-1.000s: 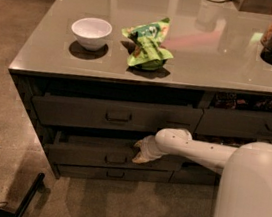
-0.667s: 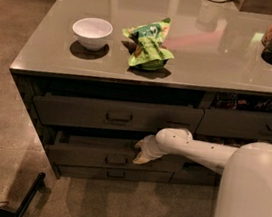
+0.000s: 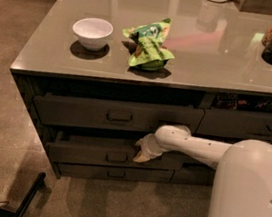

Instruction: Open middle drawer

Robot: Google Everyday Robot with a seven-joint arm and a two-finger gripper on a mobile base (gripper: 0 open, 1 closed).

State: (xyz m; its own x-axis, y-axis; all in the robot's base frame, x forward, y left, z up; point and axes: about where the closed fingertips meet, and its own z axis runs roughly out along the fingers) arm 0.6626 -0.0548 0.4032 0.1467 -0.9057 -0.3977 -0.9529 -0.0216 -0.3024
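Middle drawer [image 3: 84,153] ajar, front slightly out beneath the top drawer [image 3: 74,113]. Gripper [image 3: 142,153] against its upper edge, just right of the loop handle [image 3: 117,157]. Released, not clenched.

Warm, rather dim indoor light falls from above onto the tabletop [image 3: 222,67]. Its glossy surface carries pale streaks of glare towards the far edge and a pinkish reflection just right of the green snack bag [image 3: 148,49]. The bag and the white bowl [image 3: 92,32] cast short, dark shadows towards the front edge. Under the overhang the drawer fronts lie in deep shade. The pincer [image 3: 142,154], at the upper edge of the middle drawer [image 3: 84,154], shows pale against that gloom.
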